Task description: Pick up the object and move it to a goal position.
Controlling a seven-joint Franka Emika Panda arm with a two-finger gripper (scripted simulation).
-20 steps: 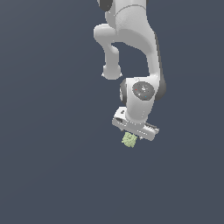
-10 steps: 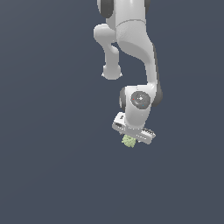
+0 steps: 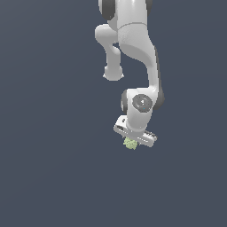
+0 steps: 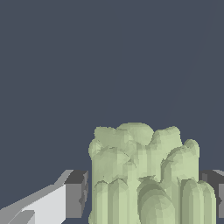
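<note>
The object [image 3: 130, 143] is a small pale green bumpy lump. In the exterior view it hangs just under the white hand of my arm, partly hidden by it. My gripper [image 3: 131, 142] is shut on it. In the wrist view the object [image 4: 144, 175] fills the space between my two fingers; one dark finger pad [image 4: 76, 194] presses on one side and the other pad [image 4: 215, 192] on the opposite side.
The white arm [image 3: 133, 48] reaches down from the top of the exterior view. A plain dark grey-blue surface [image 3: 53, 168] lies all around and behind the object in both views.
My gripper has moved with the object slightly down in the exterior view. It stays shut on the object.
</note>
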